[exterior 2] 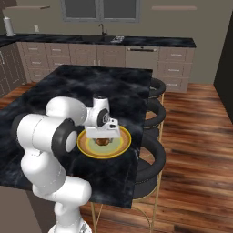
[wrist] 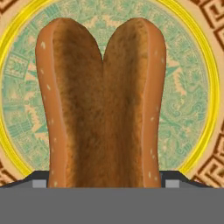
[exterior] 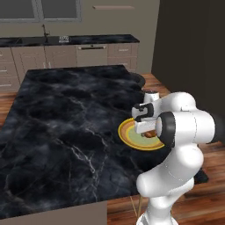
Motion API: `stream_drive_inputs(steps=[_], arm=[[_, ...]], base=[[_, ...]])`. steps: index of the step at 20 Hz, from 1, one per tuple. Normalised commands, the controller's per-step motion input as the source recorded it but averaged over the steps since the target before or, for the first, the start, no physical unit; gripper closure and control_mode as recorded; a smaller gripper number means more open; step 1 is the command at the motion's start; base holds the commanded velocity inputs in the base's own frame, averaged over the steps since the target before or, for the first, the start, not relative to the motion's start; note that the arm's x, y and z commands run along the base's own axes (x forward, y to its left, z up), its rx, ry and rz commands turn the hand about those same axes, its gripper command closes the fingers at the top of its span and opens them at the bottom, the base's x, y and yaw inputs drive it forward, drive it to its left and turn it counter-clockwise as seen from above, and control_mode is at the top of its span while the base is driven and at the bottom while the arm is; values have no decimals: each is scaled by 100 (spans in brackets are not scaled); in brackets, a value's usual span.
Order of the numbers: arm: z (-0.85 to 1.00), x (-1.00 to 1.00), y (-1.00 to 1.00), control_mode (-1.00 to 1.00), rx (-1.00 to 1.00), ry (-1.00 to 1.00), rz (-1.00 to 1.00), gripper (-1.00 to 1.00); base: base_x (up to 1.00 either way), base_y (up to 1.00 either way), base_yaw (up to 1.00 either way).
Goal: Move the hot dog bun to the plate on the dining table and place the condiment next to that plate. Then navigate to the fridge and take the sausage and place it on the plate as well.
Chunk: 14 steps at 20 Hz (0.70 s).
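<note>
Black marble table [exterior: 66, 132]: plate [exterior: 127, 137] near its edge holds bun [wrist: 103, 105].

The arm rises from the base, bends at a raised elbow and reaches forward, its wrist turned so the hand points straight down. The gripper [exterior: 148, 133] hangs low over the plate near the middle of the scene; in the right base view the gripper [exterior 2: 103, 139] sits below the white hand block. In the hand view, two dark fingertips [wrist: 38, 183] stand well apart, the jaws open wide.
</note>
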Motion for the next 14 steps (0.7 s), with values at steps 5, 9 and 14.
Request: stream_drive_inputs(steps=[5, 9, 14], arm=[[-19, 7, -10, -100, 0, 0, 1, 100], [-17, 11, 0, -100, 0, 0, 0, 100], [-12, 8, 0, -100, 0, 0, 0, 100]], base=[[0, 0, 0], [0, 0, 0], [0, 0, 0]])
